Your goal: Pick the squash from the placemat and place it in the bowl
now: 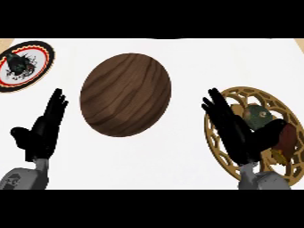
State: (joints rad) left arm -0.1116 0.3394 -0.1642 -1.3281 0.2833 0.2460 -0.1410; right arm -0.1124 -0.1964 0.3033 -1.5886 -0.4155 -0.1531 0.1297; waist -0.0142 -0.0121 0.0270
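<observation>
The green squash and a dark red-brown oval object lie on a round golden lattice placemat [277,101] at the right. My right hand [242,139] is over the placemat's left part with its fingers straight and pointing away. Its thumb reaches across the squash and hides part of it. A brown wooden bowl [126,94] sits in the centre of the white counter, left of that hand. My left hand [42,131] rests open at the lower left, fingers up, apart from the bowl.
A round black, white and red plate [41,53] with a dark object [19,65] on it sits at the far left corner. White counter shows between the bowl and the placemat.
</observation>
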